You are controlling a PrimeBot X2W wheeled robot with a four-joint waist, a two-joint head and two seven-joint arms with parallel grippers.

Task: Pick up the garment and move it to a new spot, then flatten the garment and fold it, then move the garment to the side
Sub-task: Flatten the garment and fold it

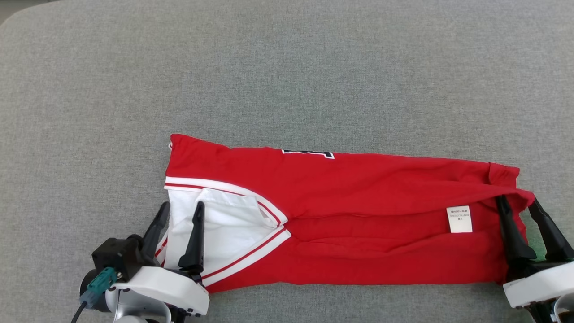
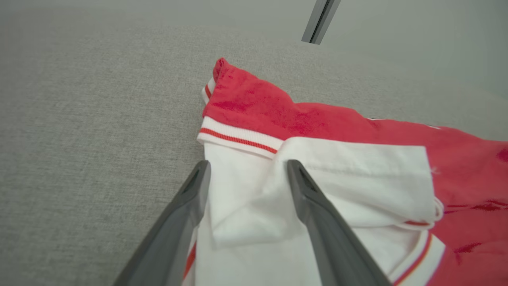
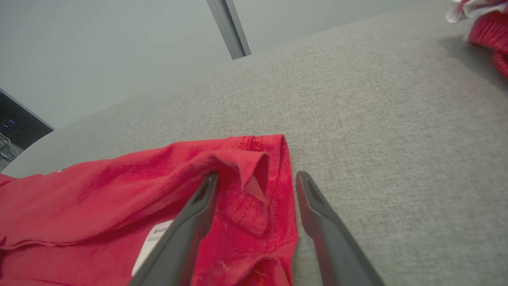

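The red garment (image 1: 358, 197) lies folded into a long band across the lower middle of the head view, on the grey fabric-covered worktop (image 1: 287, 67). At its left end is a white panel (image 1: 224, 220) edged with red-and-white striped trim. A white care label (image 1: 459, 220) shows toward its right end, and a bit of black-and-white lettering (image 1: 308, 154) peeks out along the upper edge. My left end effector (image 1: 181, 206) sits at the lower left of the frame with its fingers spread wide, one on each side of a fold of the white cloth, clamping nothing. In the left wrist view that loose white fold lies between the parted fingers (image 2: 317, 214). My right end effector (image 1: 516, 200) is at the lower right, also wide open. In the right wrist view it straddles the garment's red hemmed corner (image 3: 258, 174), the outer finger (image 3: 329, 230) over bare grey surface just beside the hem. Another red-and-white cloth (image 3: 488, 28) shows in that view's upper right corner.
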